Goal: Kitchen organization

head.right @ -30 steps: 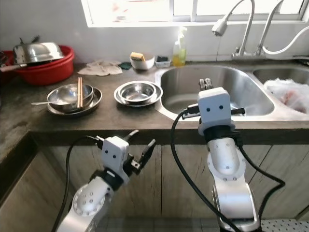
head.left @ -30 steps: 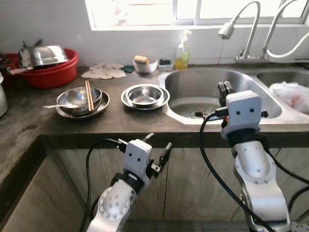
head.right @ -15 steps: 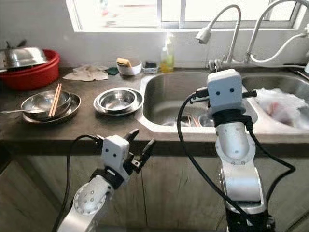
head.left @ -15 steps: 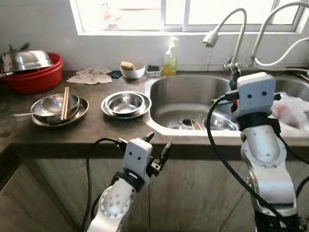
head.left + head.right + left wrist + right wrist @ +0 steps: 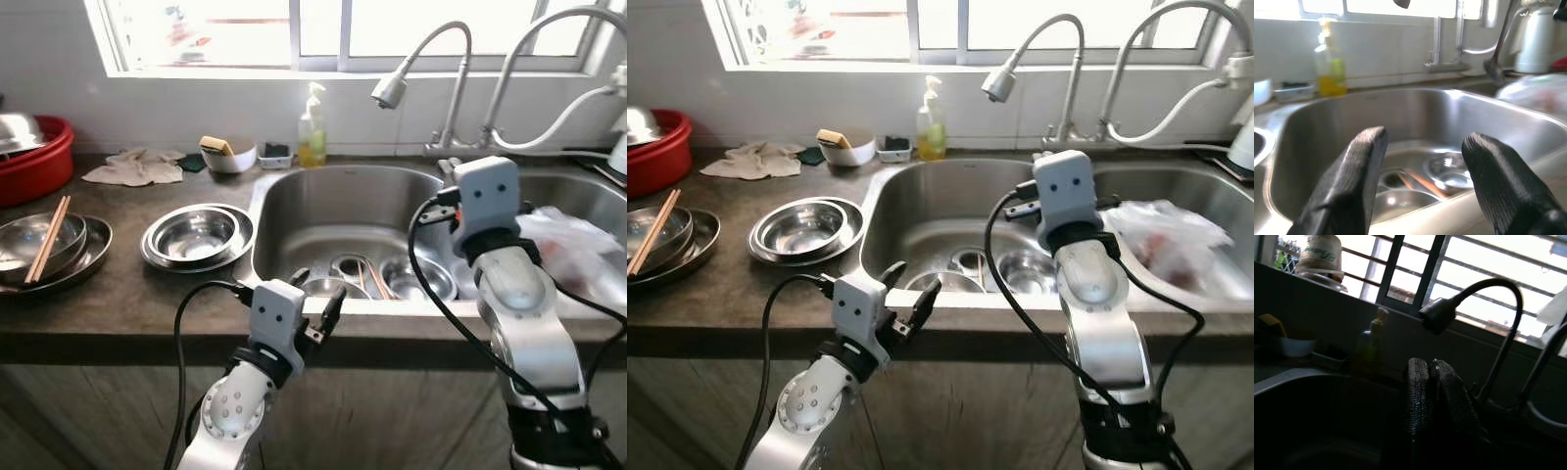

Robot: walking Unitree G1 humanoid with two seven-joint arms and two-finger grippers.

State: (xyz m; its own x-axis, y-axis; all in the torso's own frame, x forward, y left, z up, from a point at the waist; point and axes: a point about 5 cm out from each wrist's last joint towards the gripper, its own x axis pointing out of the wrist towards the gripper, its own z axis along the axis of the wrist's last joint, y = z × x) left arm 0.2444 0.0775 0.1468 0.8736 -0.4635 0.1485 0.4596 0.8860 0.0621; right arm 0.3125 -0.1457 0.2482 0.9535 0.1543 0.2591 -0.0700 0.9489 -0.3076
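**A:** so the dirty stuff is in the sink, centre of frame; small steel bowls and chopsticks down by the drain. How would you go in?

**B:** left gripper sits low-centre at the sink's front rim, fingers spread wide and empty; I'd lift it over the rim first, then drop onto one bowl's edge, not the pile. Right gripper is up near the faucet, fingers pressed together, holding nothing.

**A:** and the stacked bowls centre-left on the counter?

**B:** leave them for later, I guess.
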